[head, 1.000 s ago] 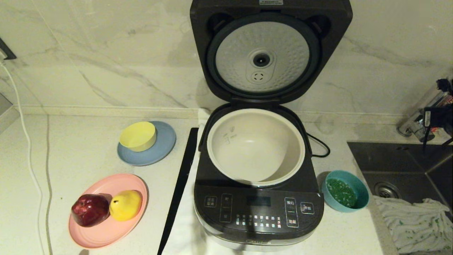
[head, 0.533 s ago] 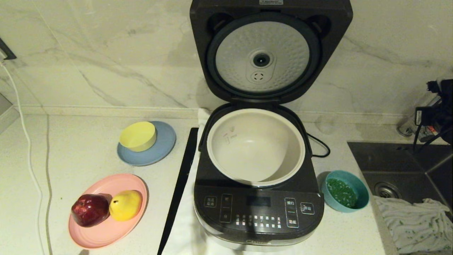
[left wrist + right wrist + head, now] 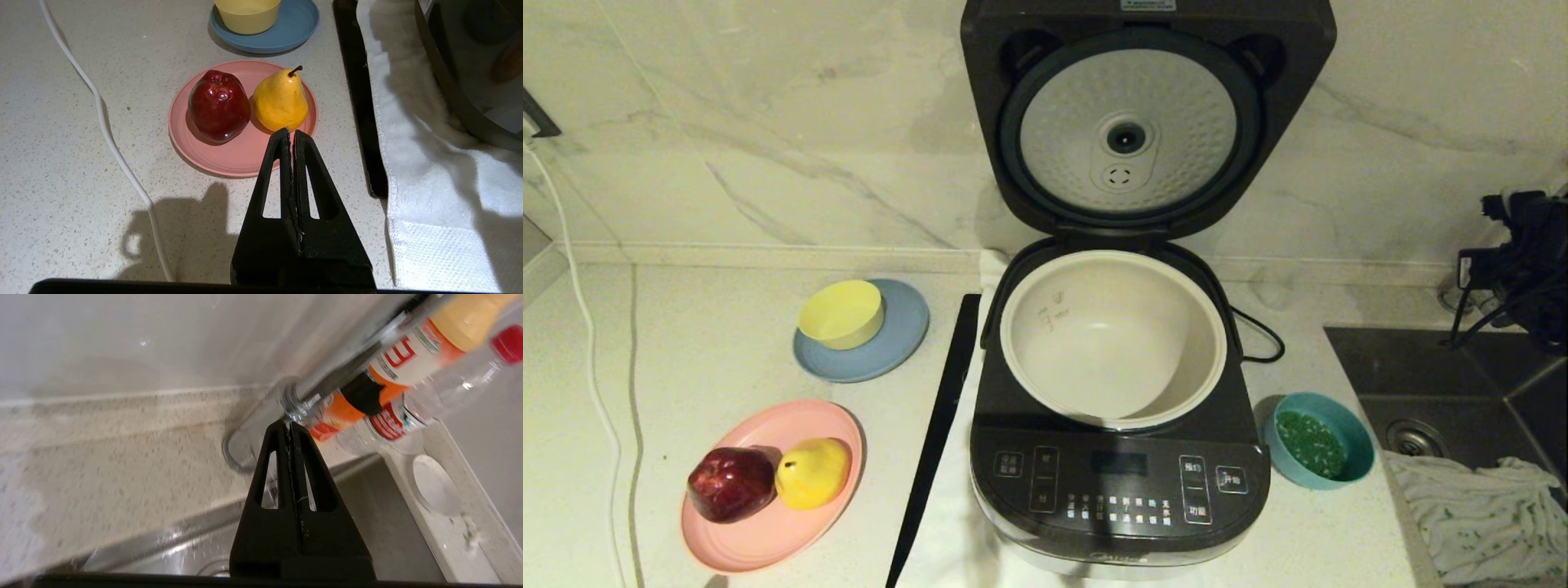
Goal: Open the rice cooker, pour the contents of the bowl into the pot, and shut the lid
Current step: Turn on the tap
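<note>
The right tool [image 3: 291, 426], fingers pressed together and empty, is seen cut off at the head view's right edge. The rice cooker [image 3: 1119, 474] is truncated at the top edge. The left tool [image 3: 291, 134] is likewise closed.

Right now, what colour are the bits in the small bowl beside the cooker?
Bright green bits, in the teal bowl; head view.

A: Where's the rice cooker [image 3: 1117, 457]?
B: Mid-counter [image 3: 711, 343], lid [image 3: 1147, 114] raised behind the pot [image 3: 1112, 339].
A: And the bowl [image 3: 1319, 451]?
B: Just right of the cooker, contents [image 3: 1308, 443] inside; sink [image 3: 1462, 384] further right.
</note>
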Controlling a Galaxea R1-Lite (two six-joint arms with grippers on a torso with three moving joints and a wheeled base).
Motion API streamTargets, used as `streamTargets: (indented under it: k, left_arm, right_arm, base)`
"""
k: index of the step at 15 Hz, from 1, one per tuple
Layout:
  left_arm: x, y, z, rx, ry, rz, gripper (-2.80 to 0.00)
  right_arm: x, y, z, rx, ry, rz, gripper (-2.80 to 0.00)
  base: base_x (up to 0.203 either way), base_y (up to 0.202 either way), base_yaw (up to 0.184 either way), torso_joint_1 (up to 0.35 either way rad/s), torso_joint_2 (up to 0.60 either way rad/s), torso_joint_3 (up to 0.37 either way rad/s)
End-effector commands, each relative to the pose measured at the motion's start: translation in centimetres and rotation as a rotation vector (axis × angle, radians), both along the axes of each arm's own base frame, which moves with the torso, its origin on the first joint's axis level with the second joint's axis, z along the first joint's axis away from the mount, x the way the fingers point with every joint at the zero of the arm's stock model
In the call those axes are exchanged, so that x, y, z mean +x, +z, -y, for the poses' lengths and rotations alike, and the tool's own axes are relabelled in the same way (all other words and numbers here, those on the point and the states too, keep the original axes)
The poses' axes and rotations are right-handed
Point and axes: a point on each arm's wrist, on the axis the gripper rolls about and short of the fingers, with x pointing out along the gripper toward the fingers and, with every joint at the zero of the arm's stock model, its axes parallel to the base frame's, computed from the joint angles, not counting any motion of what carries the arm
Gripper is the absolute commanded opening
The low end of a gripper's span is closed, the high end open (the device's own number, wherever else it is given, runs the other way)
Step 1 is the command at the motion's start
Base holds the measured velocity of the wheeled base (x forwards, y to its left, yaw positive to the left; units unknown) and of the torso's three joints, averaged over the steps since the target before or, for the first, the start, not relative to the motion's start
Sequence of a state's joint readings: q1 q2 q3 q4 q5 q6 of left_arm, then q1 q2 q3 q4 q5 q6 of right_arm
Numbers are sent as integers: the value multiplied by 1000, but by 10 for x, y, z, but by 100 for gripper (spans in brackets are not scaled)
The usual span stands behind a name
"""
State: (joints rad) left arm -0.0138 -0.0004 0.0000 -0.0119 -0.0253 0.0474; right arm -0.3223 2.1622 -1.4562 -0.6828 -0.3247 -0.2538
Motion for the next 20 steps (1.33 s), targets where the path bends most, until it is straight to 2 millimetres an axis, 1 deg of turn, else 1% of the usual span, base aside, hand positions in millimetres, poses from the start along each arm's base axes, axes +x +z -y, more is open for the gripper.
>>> streamTargets:
  k: [1, 4, 6, 8, 10, 15, 17, 20]
  left_arm:
    - [1, -2, 0, 0, -1, -8, -280]
    - [1, -2, 0, 0, 1, -8, -280]
    - [1, -2, 0, 0, 1, -8, -280]
    - [1, -2, 0, 0, 1, -8, -280]
    - [1, -2, 0, 0, 1, -8, -280]
    - [1, -2, 0, 0, 1, -8, -280]
    - [1, -2, 0, 0, -2, -8, -280]
    - [1, -2, 0, 0, -2, -8, -280]
  right_arm:
    - [11, -9, 4, -1, -3, -5, -280]
    - [22, -13, 7, -5, -5, 3, -280]
    - [26, -15, 9, 2, -3, -10, -280]
    - [31, -22, 10, 7, -5, -18, -280]
    - [35, -22, 13, 3, -8, -8, -280]
    - [34, -20, 15, 1, -13, -1, -280]
    - [31, -21, 16, 6, -17, -8, -280]
    - [27, -20, 22, 7, -36, -9, -280]
  base:
    - [0, 0, 0, 0, 0, 0]
    - [0, 0, 0, 0, 0, 0]
    - [0, 0, 0, 0, 0, 0]
    - [0, 0, 0, 0, 0, 0]
    - [0, 0, 0, 0, 0, 0]
    - [0, 0, 0, 0, 0, 0]
    - [0, 0, 0, 0, 0, 0]
    - [0, 0, 0, 0, 0, 0]
